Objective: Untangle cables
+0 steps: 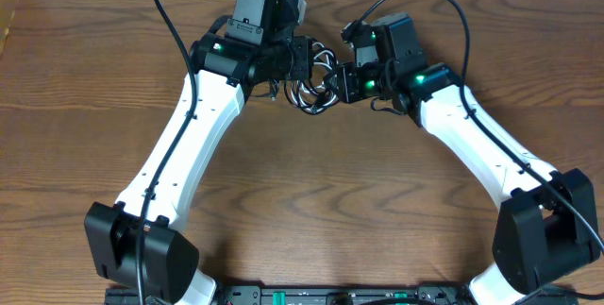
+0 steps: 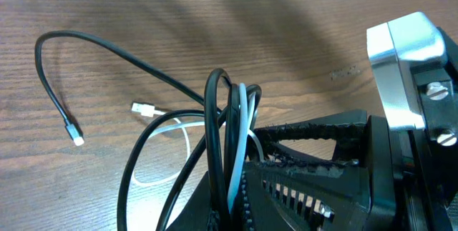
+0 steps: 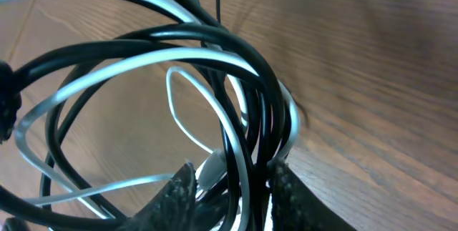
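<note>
Left gripper (image 1: 298, 61) is clamped tight on the bundle of cables (image 1: 319, 86), up at the far middle of the table (image 1: 311, 201). Right gripper (image 3: 232, 188) straddles several strands, jaws narrow. Pinching or not, I cannot tell. Black cable (image 2: 107, 53) and white cable (image 2: 166, 125) are looped through each other, only their ends free, so most is left. Plenty of bare wood nearer us, far edge close

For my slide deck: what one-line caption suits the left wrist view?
Left gripper clamps tangled loops of thin black cord and thin white cord over a brown wooden table.
</note>
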Motion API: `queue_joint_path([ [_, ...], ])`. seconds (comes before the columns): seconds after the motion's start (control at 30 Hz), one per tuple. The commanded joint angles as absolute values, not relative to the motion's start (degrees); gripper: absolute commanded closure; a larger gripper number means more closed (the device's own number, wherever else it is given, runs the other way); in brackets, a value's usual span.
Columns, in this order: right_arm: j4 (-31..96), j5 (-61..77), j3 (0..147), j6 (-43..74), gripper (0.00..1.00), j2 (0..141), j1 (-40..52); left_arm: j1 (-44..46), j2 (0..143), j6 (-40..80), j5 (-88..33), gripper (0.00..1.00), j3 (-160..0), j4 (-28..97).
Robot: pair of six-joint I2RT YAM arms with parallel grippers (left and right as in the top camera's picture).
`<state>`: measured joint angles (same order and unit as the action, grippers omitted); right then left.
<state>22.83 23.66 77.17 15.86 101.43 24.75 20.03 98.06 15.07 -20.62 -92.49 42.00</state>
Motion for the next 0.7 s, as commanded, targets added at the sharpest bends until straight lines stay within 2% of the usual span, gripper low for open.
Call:
queue_joint_path([
  [0.0,22.72,22.39,77.56,15.18,0.73,101.38,25.39,20.21,98.59,15.38,-20.27,0.92,-92.23,41.95],
  [0.33,22.76,20.25,76.86,15.16,0.83,101.38,26.85,20.21,98.59,15.79,-20.38,0.93,-92.23,41.98],
  [0.4,22.72,19.94,76.86,15.18,0.88,101.38,26.89,20.21,98.59,15.79,-20.47,0.93,-92.23,41.98],
  [0.47,22.57,19.92,76.86,15.18,0.99,101.38,26.85,20.21,98.59,15.77,-20.4,0.93,-92.23,41.98],
  [0.67,22.74,24.47,76.93,15.14,0.99,100.77,25.28,20.21,98.83,15.77,-17.43,0.93,-92.2,41.95],
])
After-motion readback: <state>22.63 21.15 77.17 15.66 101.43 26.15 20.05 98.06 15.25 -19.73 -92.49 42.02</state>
